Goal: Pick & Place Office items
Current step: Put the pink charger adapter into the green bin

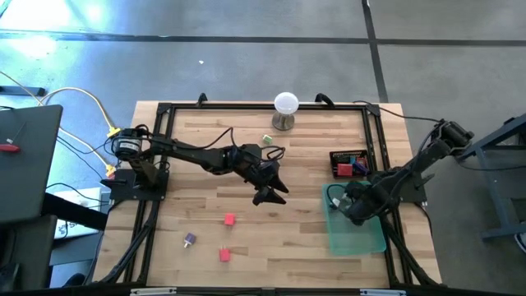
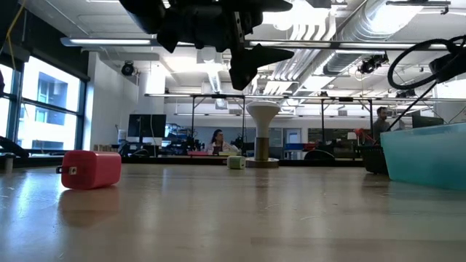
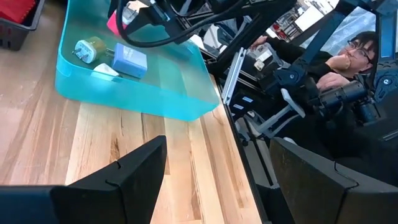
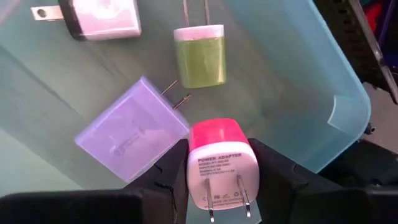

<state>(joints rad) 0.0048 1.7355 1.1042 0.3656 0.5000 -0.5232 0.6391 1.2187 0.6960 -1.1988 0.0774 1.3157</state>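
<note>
Right end effector [image 4: 217, 171] grips a pink-and-white plug adapter [image 4: 221, 163] above the translucent teal plastic tray [image 4: 298, 81]; left end effector [image 1: 269, 189] hangs released, empty, over mid-table [image 1: 205, 164].

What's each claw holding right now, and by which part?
Right claw grips the pink power adapter by its side faces, over the tray. Left claw is open and empty.
</note>
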